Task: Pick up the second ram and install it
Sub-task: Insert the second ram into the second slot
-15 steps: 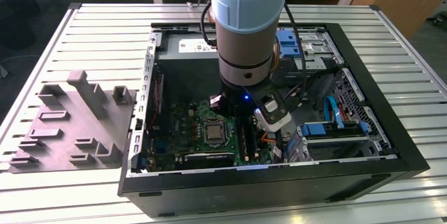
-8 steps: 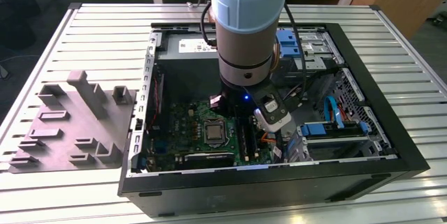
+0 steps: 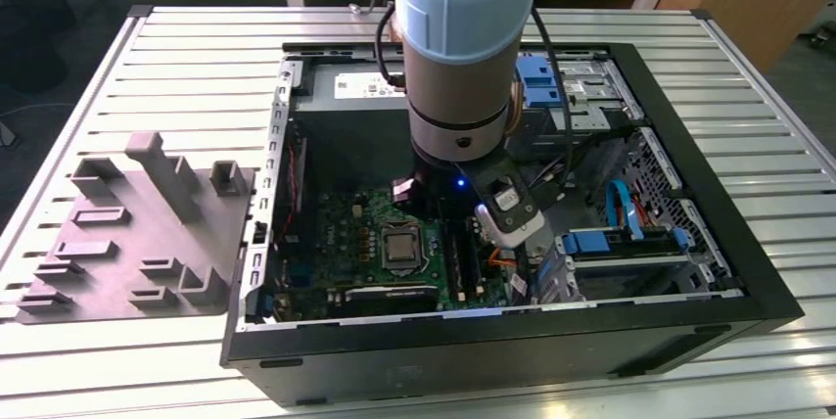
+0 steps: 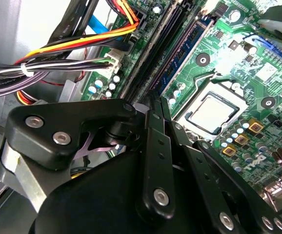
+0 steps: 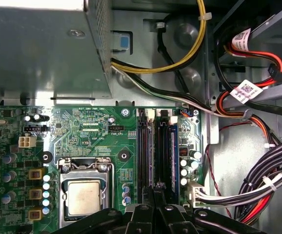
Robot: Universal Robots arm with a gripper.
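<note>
Slatted metal table (image 3: pixel 196 76): grey fixture plate (image 3: pixel 131 233) at the exterior view's left, then open computer case (image 3: pixel 457 360) holding green board (image 3: pixel 340 243) and bundled cables (image 5: pixel 272 170). Over the near end of the slots (image 5: pixel 142 146) hangs the claw (image 5: pixel 153 187), fingers (image 4: pixel 155 146) drawn together with nothing visibly between them. Just ahead, the second ram (image 5: pixel 150 146) appears seated in its slot, long axis running straight away from the claw.

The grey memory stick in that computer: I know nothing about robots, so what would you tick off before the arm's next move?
1. The second ram stands in a slot of the green board: ok.
2. The gripper sits at the ram's near end, shut: ok.
3. Ram pressed fully home, latches locked: cannot tell.
4. The other memory stick sits in its own slot, apart: ok.
5. The cable bundle lies off the slots: ok.
</note>
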